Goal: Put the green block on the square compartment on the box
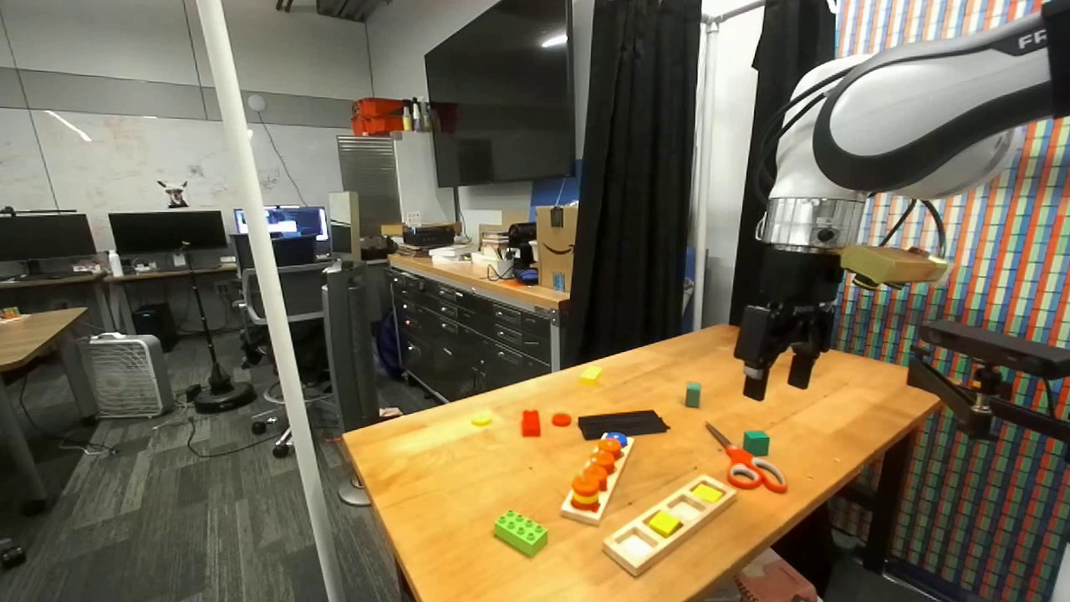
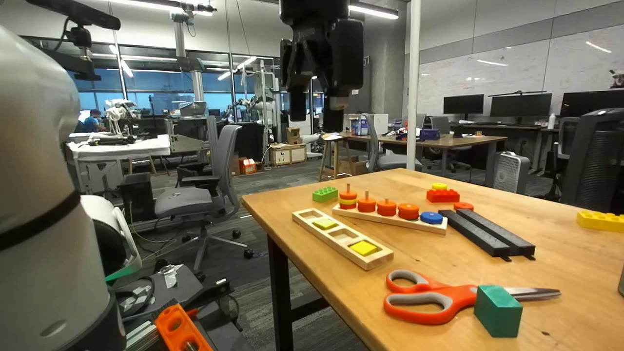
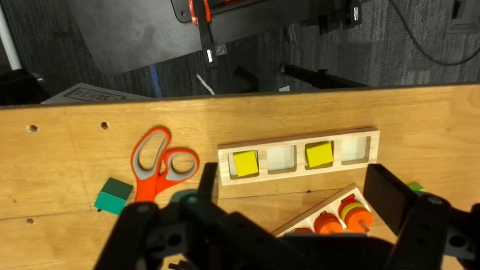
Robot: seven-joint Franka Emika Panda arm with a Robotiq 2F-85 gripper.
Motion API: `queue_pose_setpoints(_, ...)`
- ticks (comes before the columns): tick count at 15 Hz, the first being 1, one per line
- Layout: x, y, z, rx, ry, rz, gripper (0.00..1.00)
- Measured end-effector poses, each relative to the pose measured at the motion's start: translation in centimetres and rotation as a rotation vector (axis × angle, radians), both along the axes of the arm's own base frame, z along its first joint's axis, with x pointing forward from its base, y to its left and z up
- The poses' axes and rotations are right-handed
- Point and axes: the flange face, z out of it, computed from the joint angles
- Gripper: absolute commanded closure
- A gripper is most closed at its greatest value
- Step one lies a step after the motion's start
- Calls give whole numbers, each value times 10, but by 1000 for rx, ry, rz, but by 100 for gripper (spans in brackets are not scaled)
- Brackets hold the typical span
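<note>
Scissors (image 2: 460, 295), box (image 3: 300, 157), blocks (image 2: 497, 312) on table (image 1: 468, 468)

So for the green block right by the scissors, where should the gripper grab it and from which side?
I'd come from above and pinch the green block by two opposite upright sides: it's boxy with flat faces, and nothing covers its top. The scissors lie close beside it, so the safer pair is probably whichever keeps both fingers clear of them.

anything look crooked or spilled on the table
In the wooden box, the yellow block farther from the scissors looks askew: the wrist view shows it rotated, its edges out of line with the box's. The other yellow block there is turned only slightly. Nothing looks spilled.
</note>
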Motion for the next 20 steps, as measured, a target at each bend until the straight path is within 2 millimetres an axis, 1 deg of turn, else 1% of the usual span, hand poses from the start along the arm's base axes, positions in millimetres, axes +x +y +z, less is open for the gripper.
queue_pose_setpoints(3,7,-13,-8,-3,3,-128,0)
queue_pose_setpoints(5,14,-26,-19,-5,9,-209,0)
queue_pose_setpoints(9,30,-54,-55,-3,50,-341,0)
queue_pose_setpoints(14,45,-81,-104,-3,98,-429,0)
queue_pose_setpoints(17,52,-93,-127,-9,112,-476,0)
queue_pose_setpoints(20,54,-107,-142,-10,119,-517,0)
